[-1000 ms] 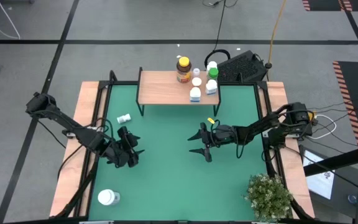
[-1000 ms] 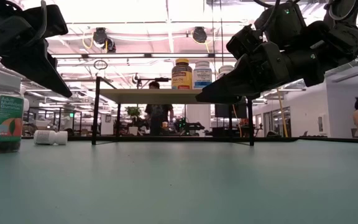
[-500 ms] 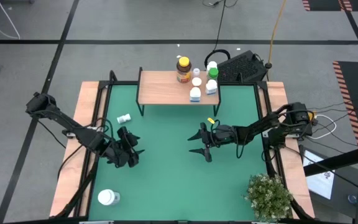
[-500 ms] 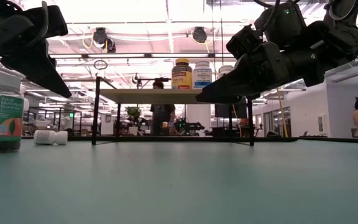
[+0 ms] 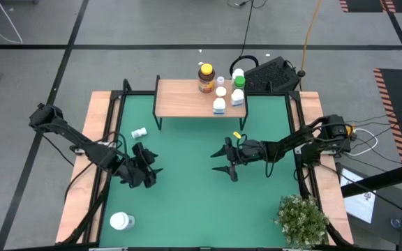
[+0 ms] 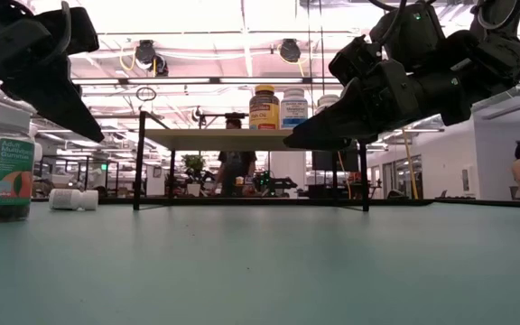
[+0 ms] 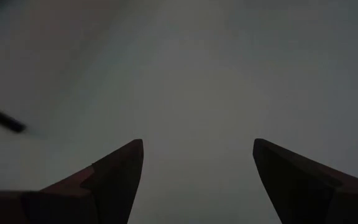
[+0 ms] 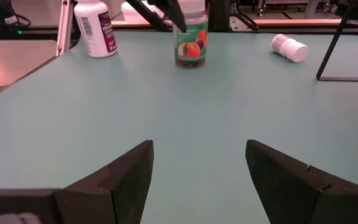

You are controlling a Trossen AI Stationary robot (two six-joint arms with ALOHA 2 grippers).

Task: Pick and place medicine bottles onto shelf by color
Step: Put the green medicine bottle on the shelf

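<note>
Hovering near the fallen white bottle (image 5: 139,132), your left tool (image 5: 147,172) hung spread, empty; right tool (image 5: 227,162) likewise. Best approached squarely, gripped mid-body, then carried to the shelf (image 5: 187,97).

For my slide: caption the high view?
Both open pincers hover over the mat; seven bottles stand on the shelf.

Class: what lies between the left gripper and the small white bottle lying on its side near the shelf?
Only bare green mat separates the left gripper from the toppled white bottle, per the high view.
</note>
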